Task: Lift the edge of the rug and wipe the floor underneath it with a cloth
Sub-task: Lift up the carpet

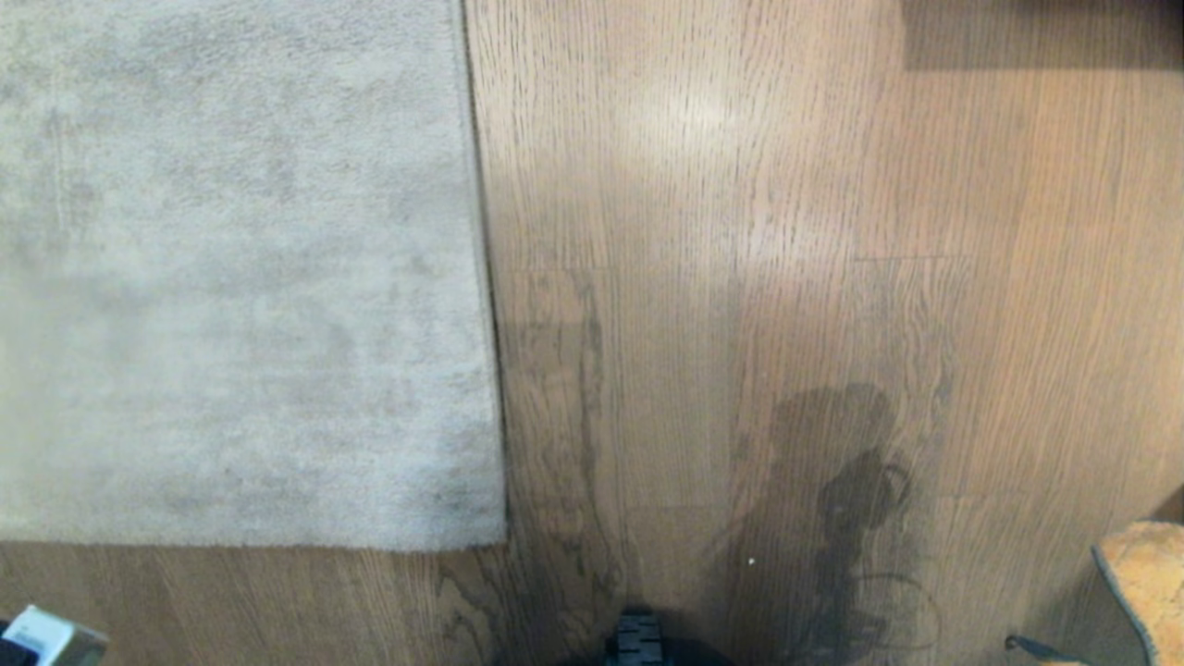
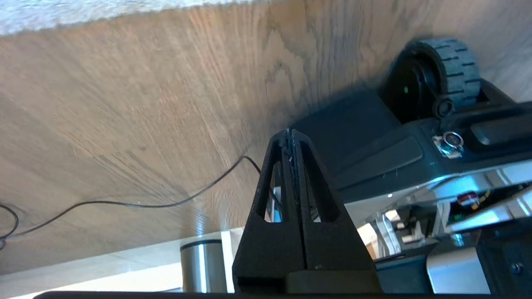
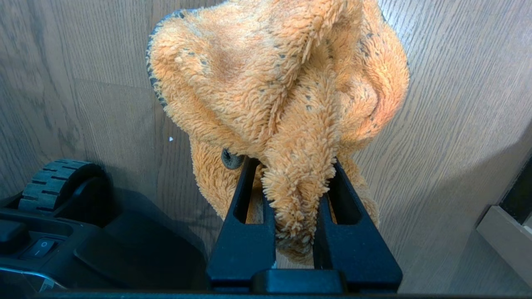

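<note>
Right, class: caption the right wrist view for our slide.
Right claw shut on the orange cloth above the wood floor.

Under my left gripper is a brown wood floor with dark wavy lines. A thin black cord lies on it close by. Farther ahead a bright spot of light shines on the boards.
</note>
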Robot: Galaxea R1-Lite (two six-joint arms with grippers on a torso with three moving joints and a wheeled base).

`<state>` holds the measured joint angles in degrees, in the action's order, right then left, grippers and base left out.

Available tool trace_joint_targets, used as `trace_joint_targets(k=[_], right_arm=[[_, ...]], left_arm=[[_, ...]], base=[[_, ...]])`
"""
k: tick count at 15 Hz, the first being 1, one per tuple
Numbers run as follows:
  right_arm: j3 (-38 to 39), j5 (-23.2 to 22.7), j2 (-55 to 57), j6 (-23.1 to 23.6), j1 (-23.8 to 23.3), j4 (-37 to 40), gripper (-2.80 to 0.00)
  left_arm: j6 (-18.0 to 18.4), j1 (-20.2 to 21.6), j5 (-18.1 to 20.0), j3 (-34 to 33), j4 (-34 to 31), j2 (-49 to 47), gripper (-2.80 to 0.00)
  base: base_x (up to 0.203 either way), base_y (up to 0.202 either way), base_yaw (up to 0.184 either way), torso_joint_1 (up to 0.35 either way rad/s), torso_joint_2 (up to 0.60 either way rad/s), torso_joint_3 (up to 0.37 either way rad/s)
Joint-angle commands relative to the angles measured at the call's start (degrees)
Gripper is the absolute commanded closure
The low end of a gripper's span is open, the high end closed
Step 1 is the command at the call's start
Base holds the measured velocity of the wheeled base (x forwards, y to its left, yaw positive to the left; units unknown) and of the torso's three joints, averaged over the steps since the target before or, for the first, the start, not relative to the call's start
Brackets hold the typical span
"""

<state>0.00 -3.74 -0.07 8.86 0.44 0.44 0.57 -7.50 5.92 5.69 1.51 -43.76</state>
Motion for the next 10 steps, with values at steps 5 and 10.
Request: trace_joint_targets(k=[5, 10], right_arm=[[0.0, 0.0, 0.1, 0.1, 0.0, 0.0, 0.0], [0.0, 0.0, 0.1, 0.1, 0.1, 0.0, 0.0]], left_arm=[[-0.1, -0.8, 0.0, 0.8, 0.1, -5.4, 0.0], [0.1, -0.8, 0.1, 4.6, 0.2, -11.9, 0.0]], base=[[0.0, 0.0, 0.0, 0.0, 0.0, 0.0], [0.0, 0.0, 0.0, 0.0, 0.0, 0.0]])
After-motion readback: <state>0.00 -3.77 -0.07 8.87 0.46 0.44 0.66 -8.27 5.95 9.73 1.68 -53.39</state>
